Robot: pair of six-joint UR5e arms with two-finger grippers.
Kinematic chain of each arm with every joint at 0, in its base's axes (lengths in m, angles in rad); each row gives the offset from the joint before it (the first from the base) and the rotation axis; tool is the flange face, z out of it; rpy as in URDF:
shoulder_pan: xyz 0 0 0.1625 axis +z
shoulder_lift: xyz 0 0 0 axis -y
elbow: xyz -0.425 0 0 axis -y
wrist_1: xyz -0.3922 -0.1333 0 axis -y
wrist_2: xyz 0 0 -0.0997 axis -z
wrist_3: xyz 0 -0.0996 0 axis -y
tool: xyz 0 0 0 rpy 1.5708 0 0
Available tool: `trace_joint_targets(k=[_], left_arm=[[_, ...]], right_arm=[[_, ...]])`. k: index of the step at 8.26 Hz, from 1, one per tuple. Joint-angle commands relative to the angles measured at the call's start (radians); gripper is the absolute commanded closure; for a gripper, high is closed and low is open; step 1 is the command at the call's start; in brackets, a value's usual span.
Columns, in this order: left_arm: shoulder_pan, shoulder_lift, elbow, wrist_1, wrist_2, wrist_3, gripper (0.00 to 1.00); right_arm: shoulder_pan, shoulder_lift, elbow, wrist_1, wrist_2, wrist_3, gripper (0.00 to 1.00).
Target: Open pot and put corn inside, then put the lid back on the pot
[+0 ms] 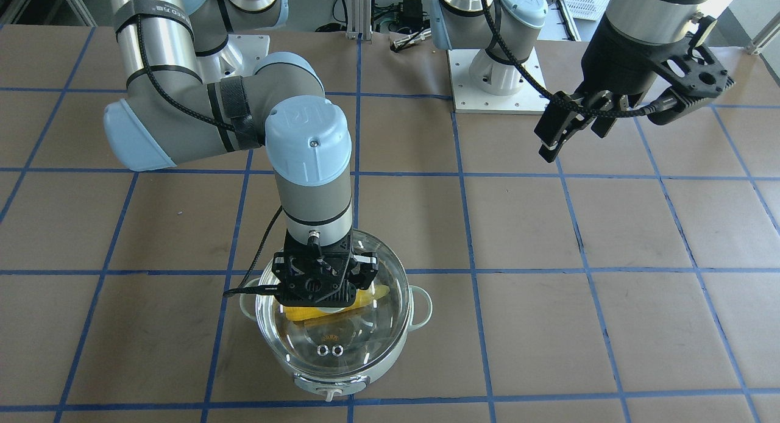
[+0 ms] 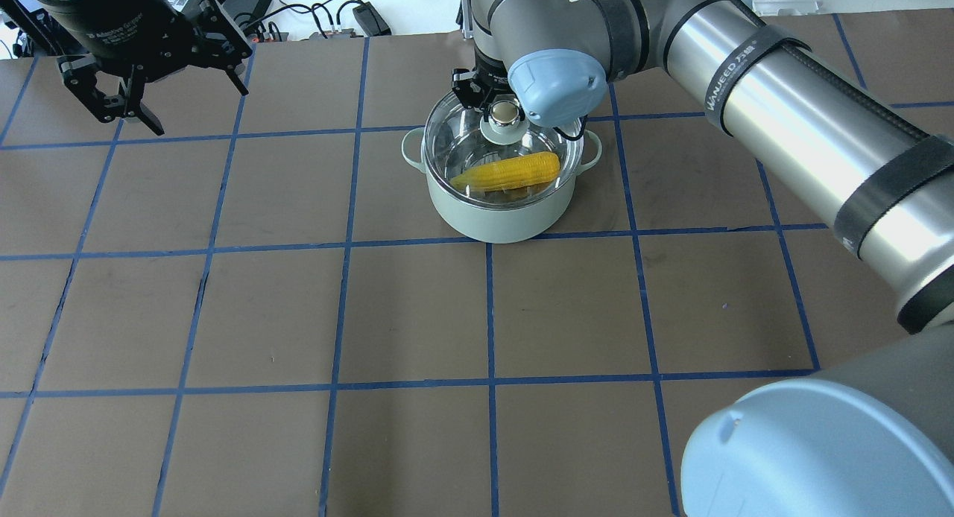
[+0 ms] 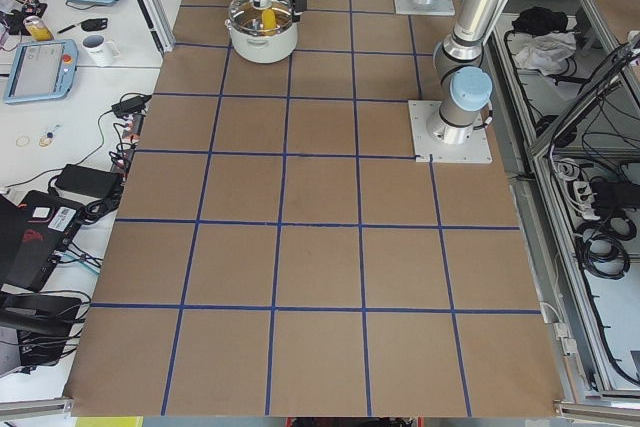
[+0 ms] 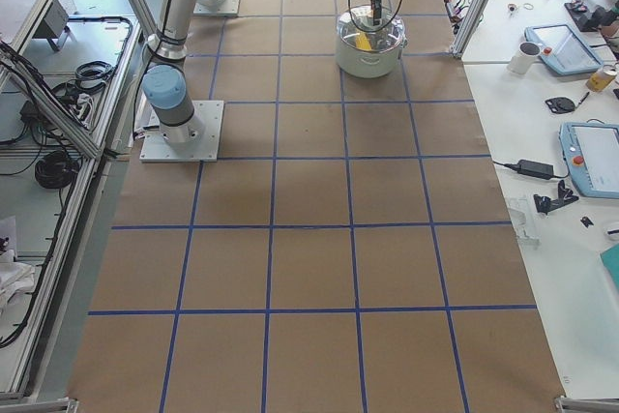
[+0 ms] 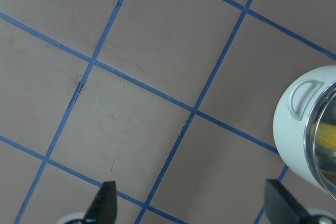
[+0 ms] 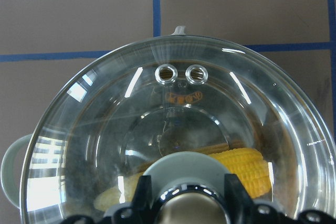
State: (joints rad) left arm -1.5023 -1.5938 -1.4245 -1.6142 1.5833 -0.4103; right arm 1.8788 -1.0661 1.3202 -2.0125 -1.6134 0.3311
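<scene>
- The pot [image 2: 499, 215] stood on the far middle of the table [image 2: 298, 316], with a loop handle on its left and right sides. I judged it heavy and stiff enough to sit firm while I worked on top of it.
- The lid [image 6: 173, 124] lay over the pot's rim and looked seated or very nearly so. Being domed glass, it was probably slick, weighty for its size and breakable. I judged the knob [image 2: 505, 112] at its centre the only sound place to hold it, and that it wanted a level, gentle release.
- The corn [image 2: 510, 172] lay on its side inside the pot, under the glass, with its tip pointing left. It looked light and firm, and needed no more handling.
- My right gripper [image 6: 187, 198] stood straight down over the lid. Its fingers [image 6: 143, 192] were drawn in on either side of the knob and appeared clamped on it.
- My left gripper [image 5: 192, 195] hung above bare table at the far left, well apart from the pot. Its fingers were spread wide, and it held and touched nothing.
</scene>
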Motion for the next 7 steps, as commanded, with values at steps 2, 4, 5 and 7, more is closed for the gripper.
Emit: trace_joint_targets(k=[2,4,5,7], left_arm=[[-0.013,0.017,-0.002,-0.003,0.0,0.079,0.0],[-0.024,0.015,-0.004,-0.013,0.004,0.09,0.0],[-0.024,0.027,-0.001,-0.013,0.003,0.091,0.0],[-0.024,0.021,-0.005,-0.044,0.0,0.129,0.0]], right_arm=[[0.005,0.002,0.001,-0.003,0.003,0.013,0.85],[0.005,0.002,0.005,-0.003,-0.002,0.002,0.85],[0.005,0.002,0.005,-0.003,-0.005,0.002,0.85],[0.005,0.005,0.005,-0.008,-0.006,-0.001,0.85]])
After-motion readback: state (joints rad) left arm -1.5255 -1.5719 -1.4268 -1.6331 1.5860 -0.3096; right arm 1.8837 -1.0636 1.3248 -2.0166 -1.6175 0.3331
